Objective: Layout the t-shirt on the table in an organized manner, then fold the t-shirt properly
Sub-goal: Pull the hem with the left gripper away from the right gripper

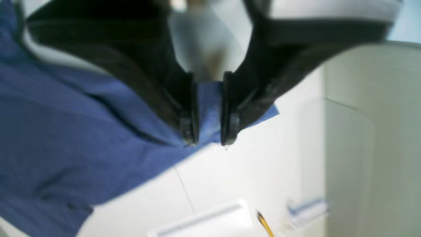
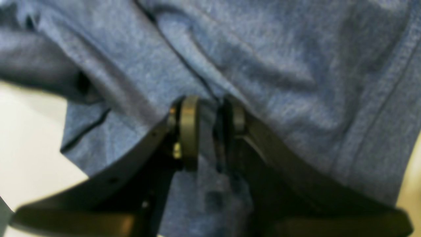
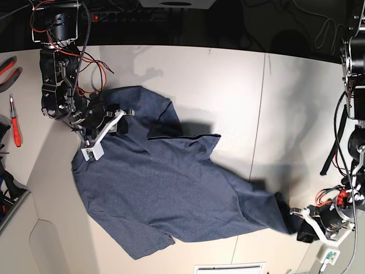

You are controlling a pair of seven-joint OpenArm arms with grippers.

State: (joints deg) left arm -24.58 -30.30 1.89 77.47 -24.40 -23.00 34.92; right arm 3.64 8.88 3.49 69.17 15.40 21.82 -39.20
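The dark blue t-shirt (image 3: pixel 165 188) lies spread and wrinkled across the off-white table (image 3: pixel 239 85), stretched from upper left to lower right. No white lettering shows. My right gripper (image 3: pixel 121 118) is at the shirt's upper left part and is shut on a fold of the cloth (image 2: pixel 230 59), which runs between its fingers (image 2: pixel 189 131). My left gripper (image 3: pixel 292 219) is at the shirt's lower right tip, opening to let go of the corner of the fabric (image 1: pixel 65 131). In the left wrist view blue cloth fills the narrow gap of the left gripper (image 1: pixel 209 141) well above the table (image 1: pixel 263 171).
Red-handled pliers (image 3: pixel 8 67) and a red screwdriver (image 3: pixel 15 123) lie at the left edge. A lighter rounded panel (image 3: pixel 57 245) sits at the front left corner, another (image 1: pixel 371 131) beside my left gripper. A white slotted piece (image 3: pixel 228 267) is at the front edge. A seam (image 3: pixel 265 114) crosses the table.
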